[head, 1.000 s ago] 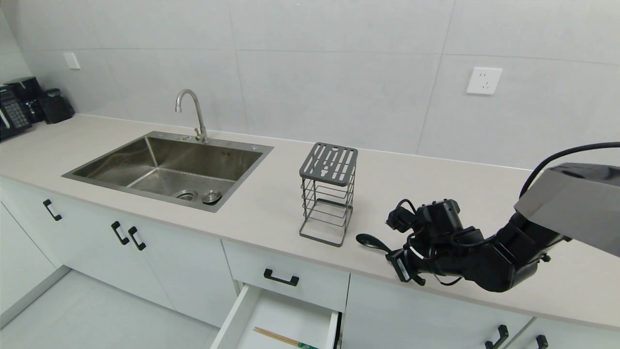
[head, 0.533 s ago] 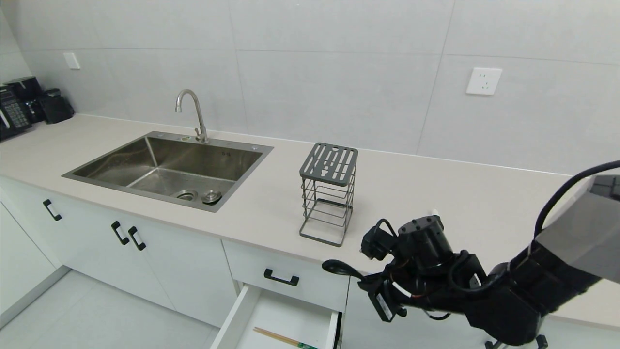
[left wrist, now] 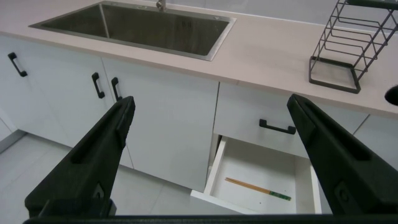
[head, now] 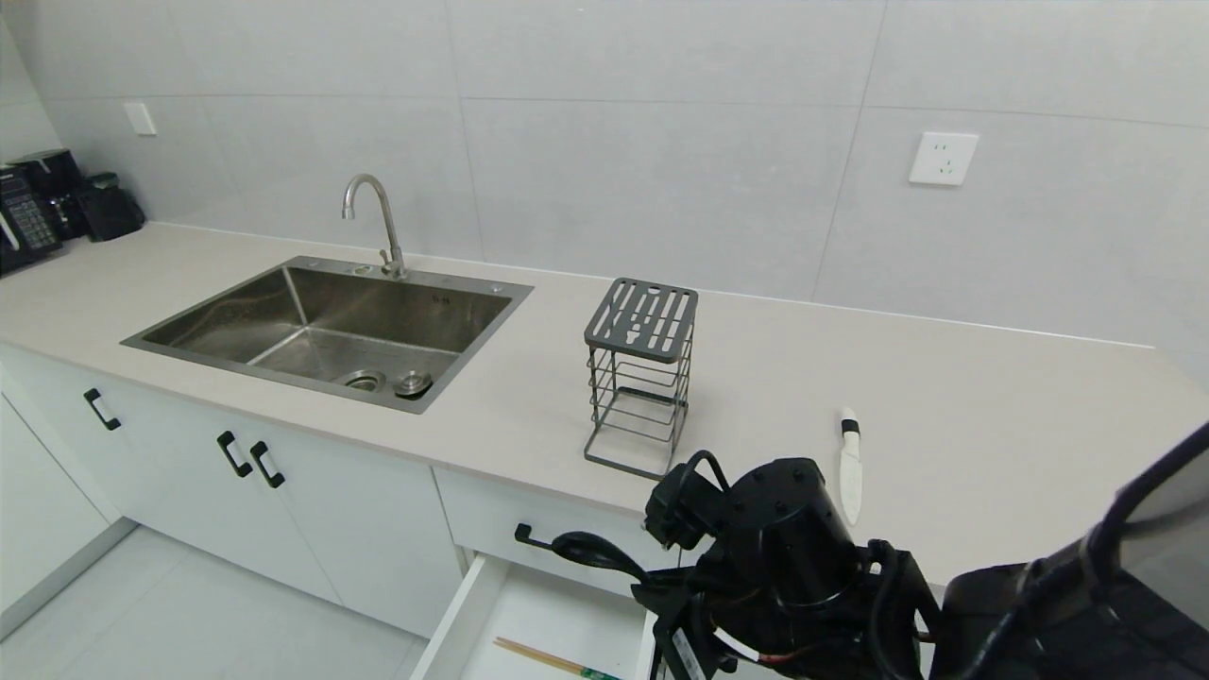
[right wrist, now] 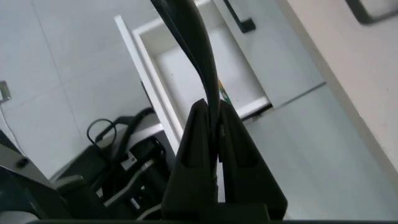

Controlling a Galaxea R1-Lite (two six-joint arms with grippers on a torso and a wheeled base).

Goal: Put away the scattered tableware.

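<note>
My right gripper (head: 661, 587) is shut on the handle of a black spoon (head: 587, 548). It holds the spoon off the counter's front edge, above the open white drawer (head: 543, 614). In the right wrist view the spoon (right wrist: 194, 43) sticks out from the shut right gripper (right wrist: 211, 118) over the drawer (right wrist: 193, 74). A pair of chopsticks (head: 548, 658) lies in the drawer. A white knife (head: 850, 463) lies on the counter to the right of the wire rack (head: 640, 378). My left gripper (left wrist: 211, 162) is open in front of the cabinets, with the drawer (left wrist: 273, 171) and chopsticks (left wrist: 258, 188) beyond it.
A steel sink (head: 378, 307) with a tap (head: 376, 212) is set in the counter at the left. Dark appliances (head: 57, 203) stand at the far left by the wall. Cabinet doors with black handles (head: 247, 458) lie below the counter.
My right arm has carried the spoon off the counter, leftward and toward me, to above the open drawer. The knife it hid now shows.
</note>
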